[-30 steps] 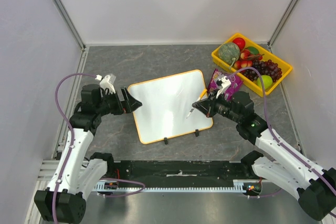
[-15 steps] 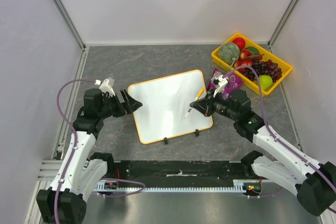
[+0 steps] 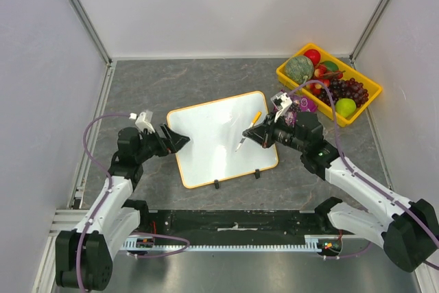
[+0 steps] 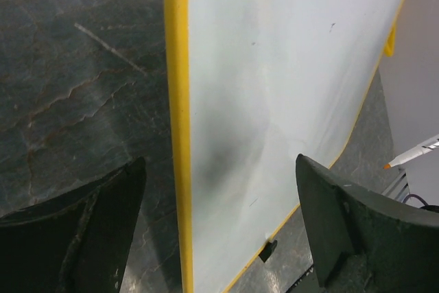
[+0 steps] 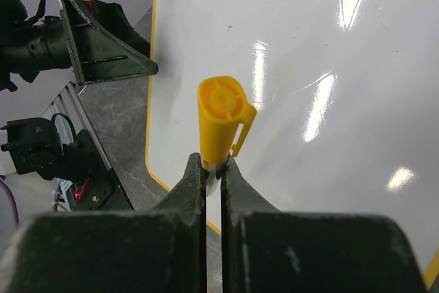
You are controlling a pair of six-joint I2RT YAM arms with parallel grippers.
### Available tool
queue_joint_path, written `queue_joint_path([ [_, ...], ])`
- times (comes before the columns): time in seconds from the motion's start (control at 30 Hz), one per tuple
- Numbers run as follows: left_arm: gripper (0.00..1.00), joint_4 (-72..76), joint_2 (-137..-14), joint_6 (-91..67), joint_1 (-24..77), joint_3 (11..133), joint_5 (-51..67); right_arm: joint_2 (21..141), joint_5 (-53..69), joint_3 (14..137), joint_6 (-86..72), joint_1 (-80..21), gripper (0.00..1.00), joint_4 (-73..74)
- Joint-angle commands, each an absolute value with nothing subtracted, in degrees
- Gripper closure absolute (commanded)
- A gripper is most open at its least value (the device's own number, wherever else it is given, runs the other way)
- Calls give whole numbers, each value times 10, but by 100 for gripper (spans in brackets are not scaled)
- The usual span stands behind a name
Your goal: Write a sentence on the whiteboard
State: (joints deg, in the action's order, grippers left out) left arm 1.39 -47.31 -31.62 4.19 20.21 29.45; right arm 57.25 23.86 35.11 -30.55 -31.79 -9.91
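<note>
Whiteboard [image 3: 219, 138] flat on table [image 3: 171, 80], blank. Thin, stiff, light, glossy: likely slides under pen pressure (best pinned by rim). Left gripper [image 3: 182, 140] jaws spread wide astride its left rim, contact unclear. Right gripper [image 3: 264, 135] pinched tight on marker [image 3: 245, 132], tip above board

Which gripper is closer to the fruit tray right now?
Right. The right gripper, shut on a marker, hangs over the right part of the whiteboard, near the tray; the left gripper, open, is at its left edge.
</note>
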Motion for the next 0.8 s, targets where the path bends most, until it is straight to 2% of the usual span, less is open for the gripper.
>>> queue_joint_path([
  [0.0,7,190,-493,-328,38,170,344,595,244,390,-316,-327,100,-152],
  [0.2,13,288,-543,-322,39,142,398,640,215,417,-301,-367,100,-177],
  [0.5,29,325,-533,-320,39,103,440,717,205,452,-298,-408,100,-259],
  [0.7,47,307,-512,-312,38,91,448,765,187,485,-287,-429,100,-280],
  [0.77,44,296,-506,-310,39,94,443,775,184,494,-282,-433,100,-280],
])
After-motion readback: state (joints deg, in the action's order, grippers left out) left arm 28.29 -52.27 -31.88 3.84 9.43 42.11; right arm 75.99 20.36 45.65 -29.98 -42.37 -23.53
